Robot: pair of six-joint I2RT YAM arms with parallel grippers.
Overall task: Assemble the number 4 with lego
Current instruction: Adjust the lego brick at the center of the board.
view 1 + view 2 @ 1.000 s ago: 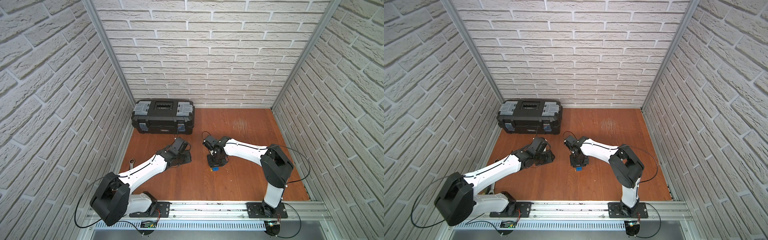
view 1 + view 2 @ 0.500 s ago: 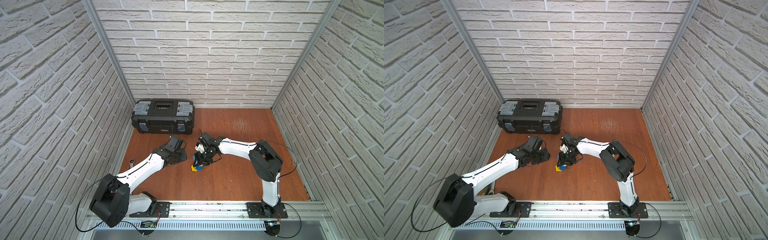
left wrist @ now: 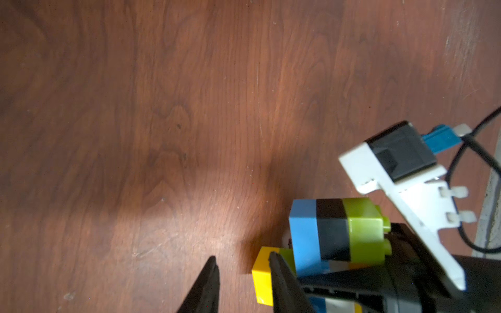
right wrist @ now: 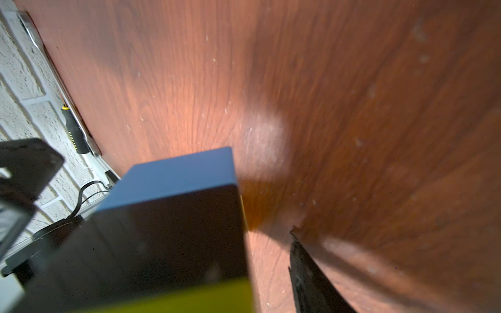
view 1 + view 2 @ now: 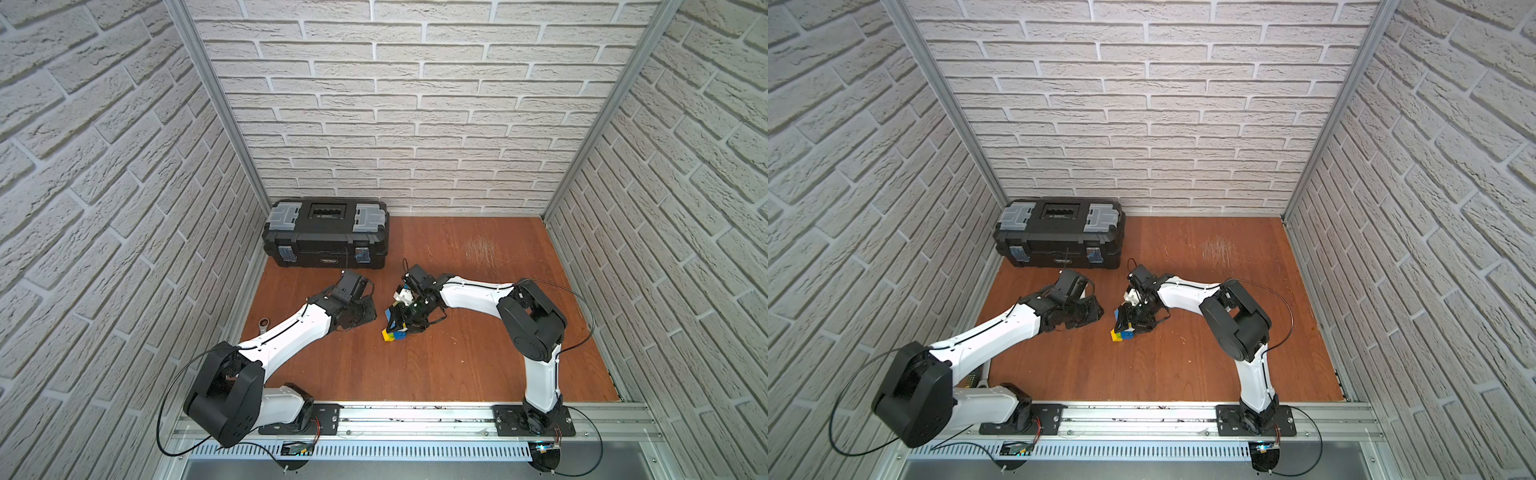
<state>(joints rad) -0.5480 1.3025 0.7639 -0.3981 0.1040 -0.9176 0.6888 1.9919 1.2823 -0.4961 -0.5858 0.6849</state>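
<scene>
The lego figure [image 5: 392, 333] [image 5: 1121, 334] rests on the wooden floor near the middle, only partly seen. In the left wrist view it shows a light-blue, black and lime-green stack [image 3: 325, 230] above a yellow brick [image 3: 261, 273]. My right gripper [image 5: 402, 326] stands over it, open. In the right wrist view one finger [image 4: 311, 271] is apart from the blue-black-green stack [image 4: 173, 216], and the other finger is hidden behind the bricks. My left gripper [image 3: 244, 263] [image 5: 365, 318] is open just left of the figure, one fingertip at the yellow brick, only floor between the tips.
A black toolbox [image 5: 326, 237] stands at the back left. A wrench [image 5: 263, 323] lies by the left wall, and a screwdriver [image 4: 71, 130] lies along the wall's edge. The arms' metal rail [image 5: 415, 415] runs along the front.
My right gripper carried the figure to the left, towards the left gripper, and its jaws have now come apart from the bricks. The left arm has barely shifted.
</scene>
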